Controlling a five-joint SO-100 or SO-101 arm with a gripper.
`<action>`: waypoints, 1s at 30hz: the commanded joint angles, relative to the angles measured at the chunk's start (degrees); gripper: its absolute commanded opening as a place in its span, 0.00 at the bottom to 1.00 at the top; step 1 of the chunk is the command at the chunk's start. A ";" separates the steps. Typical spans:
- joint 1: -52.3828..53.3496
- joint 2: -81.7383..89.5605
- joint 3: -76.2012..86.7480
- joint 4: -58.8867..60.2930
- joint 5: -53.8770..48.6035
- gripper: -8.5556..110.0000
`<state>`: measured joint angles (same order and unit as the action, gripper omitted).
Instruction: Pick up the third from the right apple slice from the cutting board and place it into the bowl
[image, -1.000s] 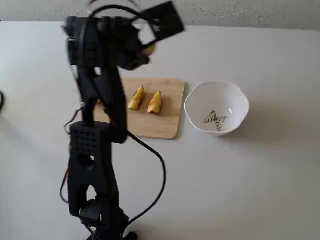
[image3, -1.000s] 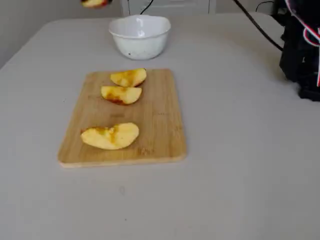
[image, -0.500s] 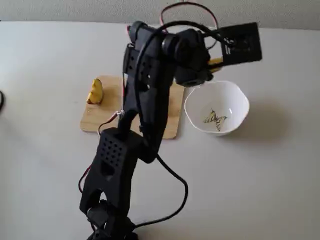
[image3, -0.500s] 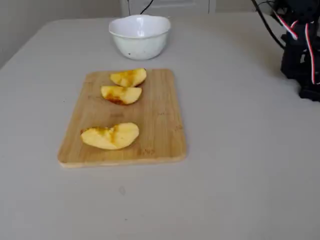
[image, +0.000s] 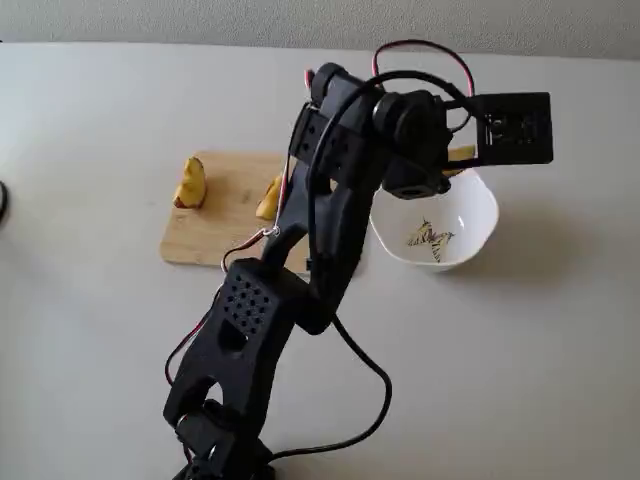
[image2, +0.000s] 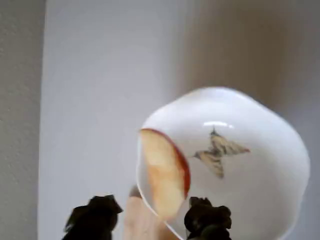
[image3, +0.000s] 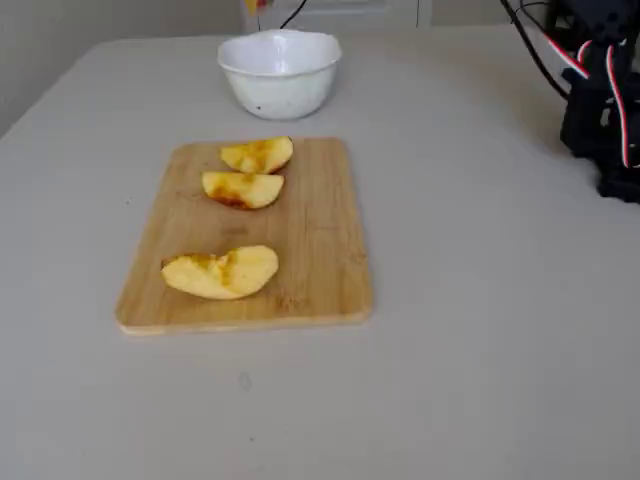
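Note:
My gripper (image2: 150, 216) is opening to let go of the apple slice (image2: 164, 175), a pale yellow wedge with a thin red skin edge, upright over the near-left rim of the white bowl (image2: 270, 195). In a fixed view the gripper (image: 455, 160) hangs above the bowl (image: 482, 215), mostly hidden under the black camera mount, and only a yellow tip of the slice (image: 462, 153) shows. The bowl has a butterfly motif (image2: 219, 152) inside and holds nothing else. The wooden cutting board (image3: 320, 250) lies in front of the bowl (image3: 280, 85). The gripper is out of that view.
Three yellow wedges stay on the board: one near the front (image3: 222, 272) and two close together towards the bowl (image3: 243, 188) (image3: 258, 154). The arm's base (image3: 600, 110) and its wires stand at the right. A black cable (image: 365, 400) trails on the table.

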<state>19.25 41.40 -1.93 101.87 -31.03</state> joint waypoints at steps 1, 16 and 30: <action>0.53 0.97 -0.70 1.85 0.97 0.34; -15.12 31.99 4.13 1.93 14.85 0.07; -32.70 92.90 34.63 1.23 27.60 0.07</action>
<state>-13.36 118.21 24.08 101.87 -4.31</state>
